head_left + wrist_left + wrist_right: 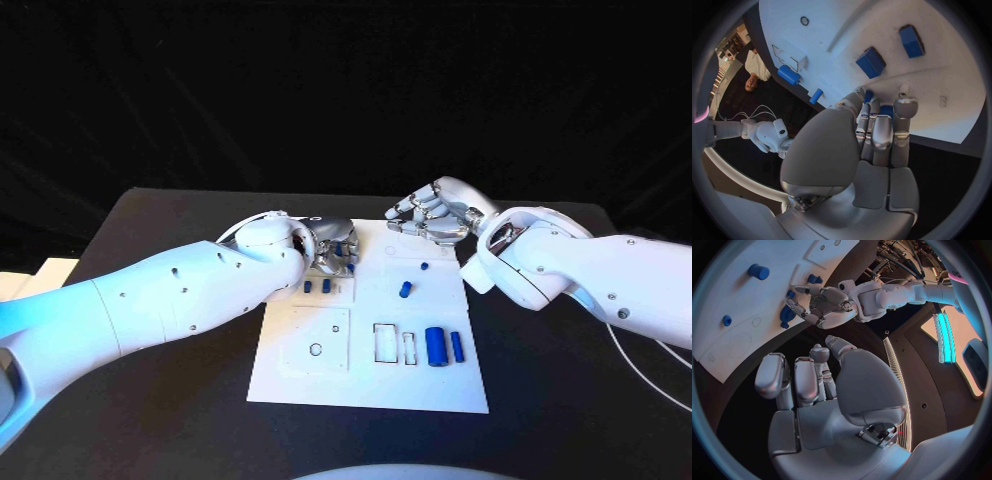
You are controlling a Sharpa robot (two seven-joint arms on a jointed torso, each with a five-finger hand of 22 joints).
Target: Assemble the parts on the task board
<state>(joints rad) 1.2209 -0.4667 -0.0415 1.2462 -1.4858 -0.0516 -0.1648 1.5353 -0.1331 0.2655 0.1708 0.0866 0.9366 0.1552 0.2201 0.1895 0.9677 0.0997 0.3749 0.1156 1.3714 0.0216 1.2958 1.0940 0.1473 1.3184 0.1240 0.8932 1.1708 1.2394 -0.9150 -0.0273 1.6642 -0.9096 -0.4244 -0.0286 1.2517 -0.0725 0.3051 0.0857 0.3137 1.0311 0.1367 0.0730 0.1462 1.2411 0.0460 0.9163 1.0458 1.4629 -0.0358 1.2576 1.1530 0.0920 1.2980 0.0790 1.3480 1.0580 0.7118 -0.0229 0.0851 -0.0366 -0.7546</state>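
Left hand (332,246): bent down over the far left of the task board (368,392), fingertips (904,106) drawn together on a small blue part (886,110); looks like a pinch rather than a mere touch, though much of the part hidden behind the fingers.

At 6 o'clock from that hand, just beside it: 2 blue blocks (319,286) standing in the board. At 4 o'clock, near: a blue peg (407,290) standing upright in the board. At 5 o'clock, well apart: a thick blue cylinder (434,348) beside the empty rectangular slots.

At 2 o'clock, at the board's far edge: right hand (430,216), loosely bent, fingers apart, nothing in them.

Handling, as a judgement: probably hard, light, smooth plastic, so stiff and not fragile, but liable to slip or roll out of metal fingertips. Best taken across the middle of the sides, thumb opposite a finger, end left free for seating. Straight, gentle push into the seat; tilting likely to jam it.
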